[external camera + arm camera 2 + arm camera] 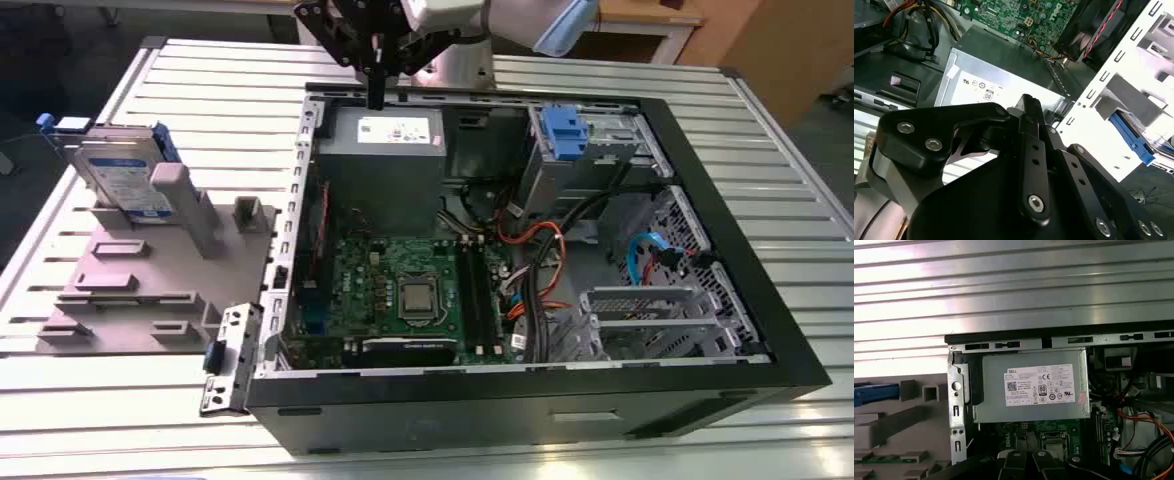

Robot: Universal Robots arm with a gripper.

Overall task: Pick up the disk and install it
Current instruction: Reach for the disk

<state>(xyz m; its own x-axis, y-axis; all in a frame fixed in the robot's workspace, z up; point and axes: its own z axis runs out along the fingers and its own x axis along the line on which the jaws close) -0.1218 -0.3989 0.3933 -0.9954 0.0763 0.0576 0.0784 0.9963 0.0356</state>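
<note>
In the exterior view, the tool [378, 97] is being shown over the far rim of an open computer case [534, 400]. Its fingers are being pressed together with nothing gripped between them, and the tips are hanging just above a grey power supply [387, 140] with a white sticker. The disk [118, 175] is being held upright in a grey fixture [134, 290]. This fixture is lying on the ribbed tabletop [227, 80] beside the case, toward the tabletop's far corner on the exterior view's left and well apart from the tool. A green motherboard [400, 290] is being shown on the case floor. A blue latch piece [567, 135] is sitting in the drive cage at the case's far corner on the exterior view's right. In the second wrist view, the black linkages of the tool [1028, 102] are being seen drawn closed and empty. The power supply [994, 85], the motherboard [1019, 15] and the disk are lying beyond them. In the first wrist view, the power supply [1029, 385] is being looked down on inside the case rim. It is bordered by the tabletop [1004, 290], the fixture [899, 425] and the motherboard [1054, 435], with the tool's fingers [1041, 462] close together in front.
</note>
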